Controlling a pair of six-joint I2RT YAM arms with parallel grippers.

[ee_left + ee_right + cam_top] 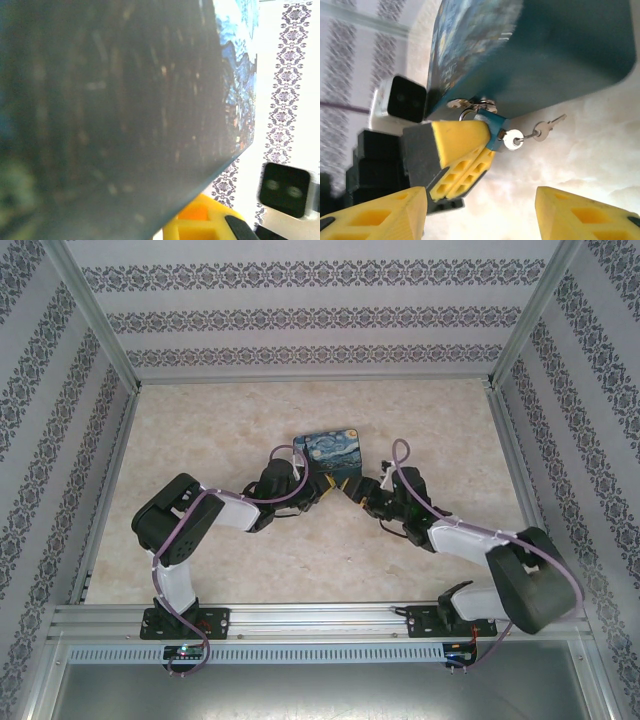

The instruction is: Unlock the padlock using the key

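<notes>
Small blue padlock (493, 131) hangs from the hasp of the blue swirl-painted box (560, 45). Left end effector (489, 149) appears pinched on its body. Small silver key (513, 140) sits in the keyhole, so insertion looks done. Right end effector (481, 196) is wide open and empty. Shackle not visibly released, so I judge the turn remains.

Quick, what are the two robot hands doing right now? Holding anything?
Left gripper: jaws closed, pinching the blue padlock.
Right gripper: jaws open, holding nothing.
</notes>
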